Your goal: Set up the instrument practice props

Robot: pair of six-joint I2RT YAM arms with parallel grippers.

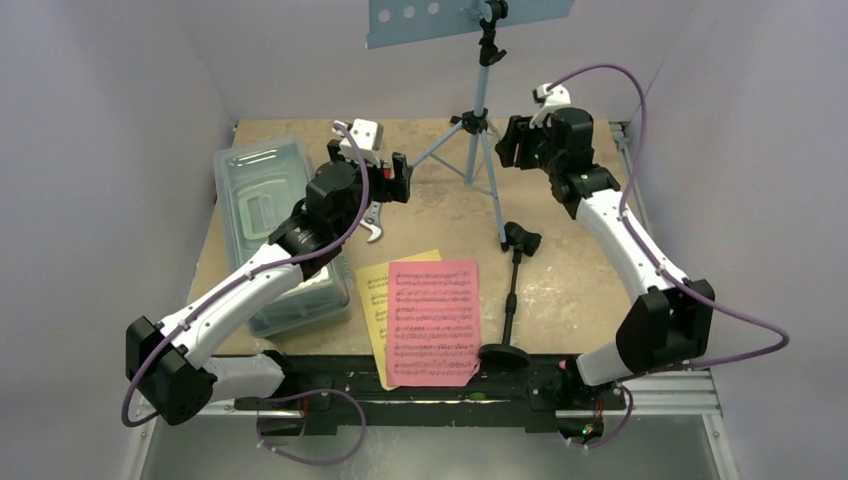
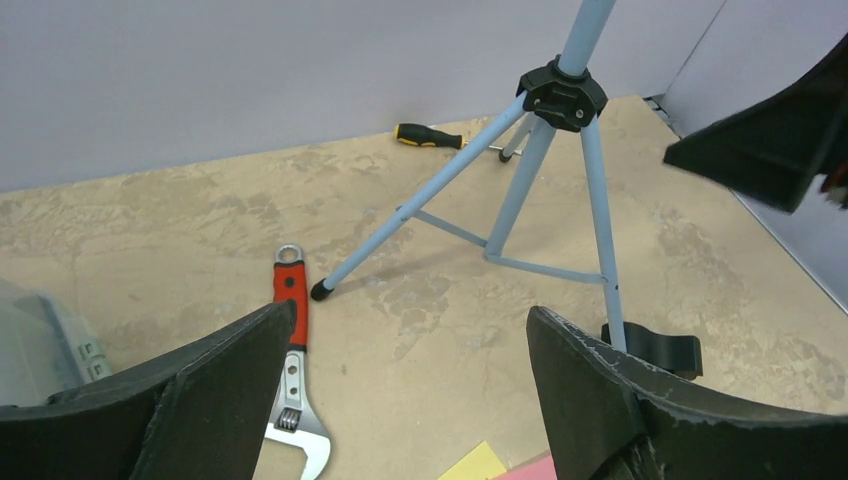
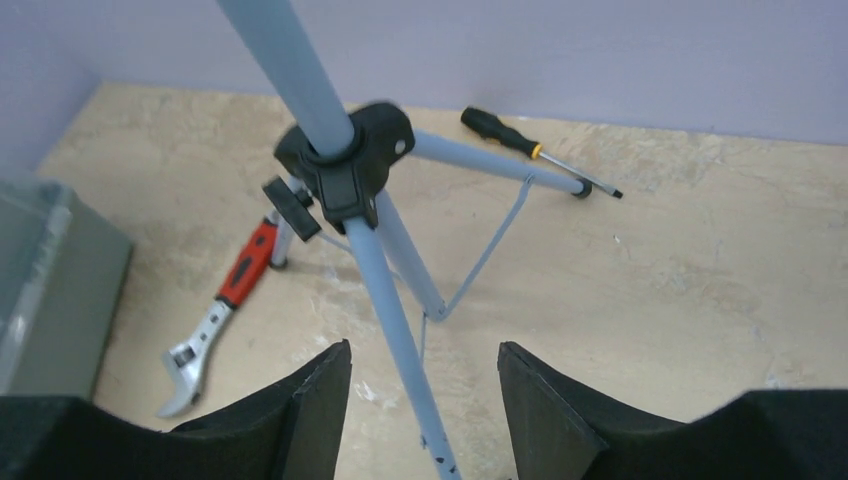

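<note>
The light blue music stand (image 1: 480,75) stands upright on its tripod at the back middle, its perforated desk (image 1: 430,20) at the top. The pink page (image 1: 433,320) lies on the yellow page (image 1: 373,300) at the front middle. The black mic stand (image 1: 513,295) lies flat, round base (image 1: 503,355) at the front edge. The pink microphone is out of view. My left gripper (image 1: 400,180) (image 2: 410,310) is open and empty, left of the tripod (image 2: 560,95). My right gripper (image 1: 508,140) (image 3: 424,347) is open just right of the tripod hub (image 3: 345,165); one leg shows between its jaws, untouched.
A clear lidded box (image 1: 270,220) lies at the left under my left arm. A red-handled wrench (image 1: 375,225) (image 2: 292,350) (image 3: 225,310) lies by the tripod's left foot. A black and yellow screwdriver (image 2: 430,137) (image 3: 530,150) lies at the back wall.
</note>
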